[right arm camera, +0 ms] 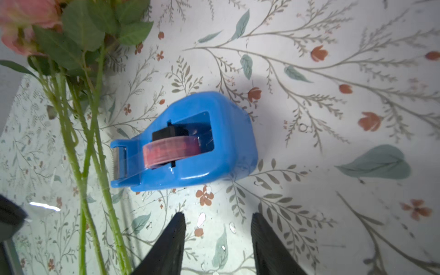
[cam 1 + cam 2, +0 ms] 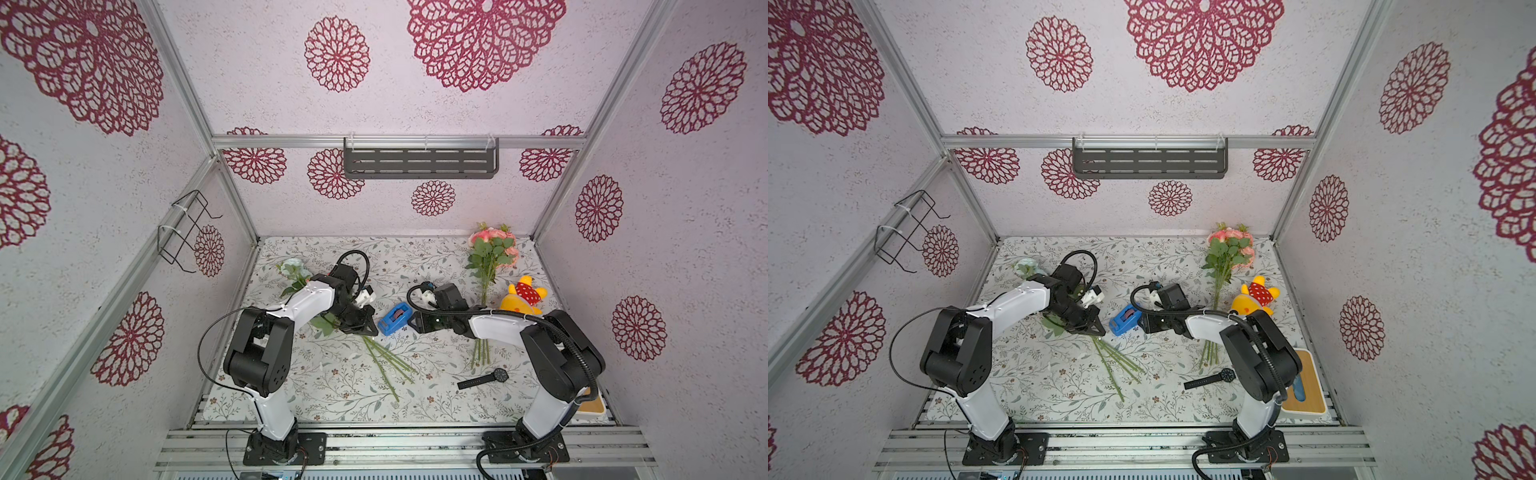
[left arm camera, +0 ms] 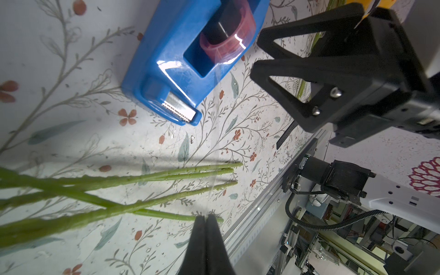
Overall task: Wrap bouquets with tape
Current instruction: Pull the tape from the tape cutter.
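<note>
Blue tape dispenser (image 2: 394,319) upright | left gripper (image 3: 205,217) jaws closed | right gripper (image 1: 217,215) jaws apart, empty, facing it

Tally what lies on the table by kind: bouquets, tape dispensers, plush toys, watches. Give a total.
Bouquets: 2
Tape dispenser: 1
Plush toy: 1
Wristwatch: 1
Total: 5
</note>
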